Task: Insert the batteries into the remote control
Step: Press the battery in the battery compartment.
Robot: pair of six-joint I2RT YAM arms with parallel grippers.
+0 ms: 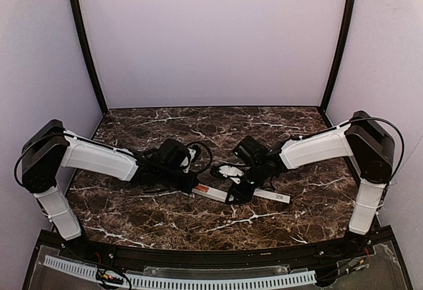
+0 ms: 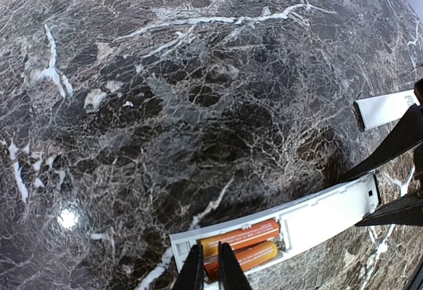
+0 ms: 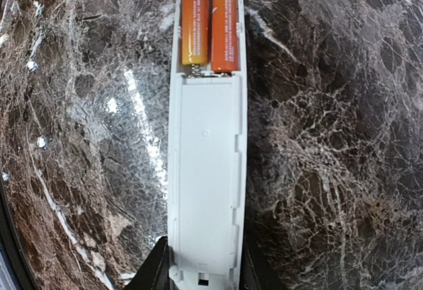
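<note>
Left gripper [image 2: 210, 273]: fingers standing nearly pressed together with a thin slit showing, hanging over the batteries [image 2: 241, 240] at their nine-o'clock ends; whether it is nipping one cannot be told. Batteries: both lying side by side in the recess of the remote control [image 2: 324, 220], parallel to its length. Remote control: resting on the marble table [image 1: 165, 224], long axis running about nine to three o'clock in the top view, recess end nearer the left arm. Right gripper [image 3: 201, 273]: pinching the remote's three-o'clock end across its width. Cover strip [image 2: 386, 108]: lying apart on the table.
</note>
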